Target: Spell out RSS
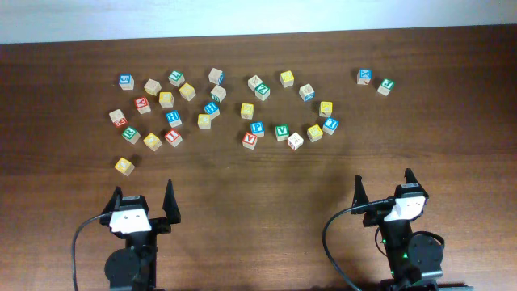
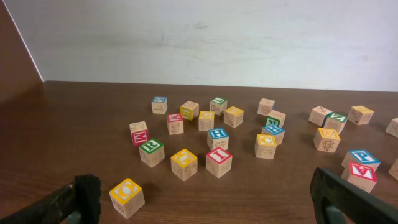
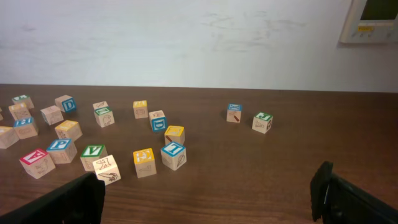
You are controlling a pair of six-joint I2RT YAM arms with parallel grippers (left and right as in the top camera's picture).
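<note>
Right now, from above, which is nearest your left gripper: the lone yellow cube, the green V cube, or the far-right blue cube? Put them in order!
From the left gripper, in the overhead view:
1. The lone yellow cube, just ahead, slightly left.
2. The green V cube, mid-table, off to the right.
3. The far-right blue cube, at the back right.

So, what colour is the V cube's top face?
Green; the V cube shows best from the right wrist.

Even, bright light; soft shadows, slightly blurry wrist views.
</note>
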